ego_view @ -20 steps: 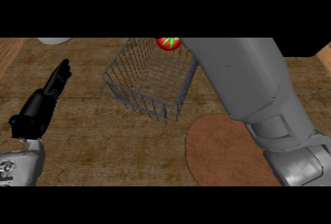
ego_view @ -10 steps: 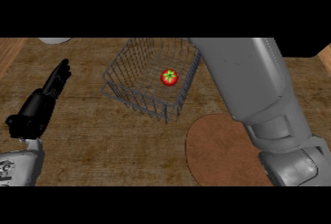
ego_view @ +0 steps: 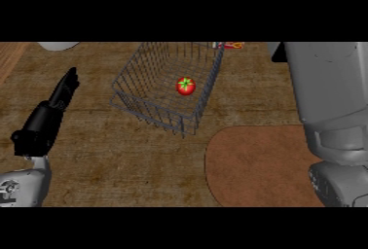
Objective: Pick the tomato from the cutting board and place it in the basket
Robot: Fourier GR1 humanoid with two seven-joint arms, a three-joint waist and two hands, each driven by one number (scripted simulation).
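Inside the grey wire basket (ego_view: 167, 92) sits the small red tomato (ego_view: 185, 86). My left hand (ego_view: 47, 119) rests, fingers straight; right hand's out of view, so pulling its arm back could snag the rim.

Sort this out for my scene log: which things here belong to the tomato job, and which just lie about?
Job: tomato, inside the wire basket; round cutting board.
Lying about: white object at the top edge; small red item behind the basket; resting left hand.

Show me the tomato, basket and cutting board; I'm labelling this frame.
tomato (ego_view: 185, 86), head view, middle of its red skin.
basket (ego_view: 147, 112), head view, near wire wall.
cutting board (ego_view: 255, 165), head view, bare brown top.
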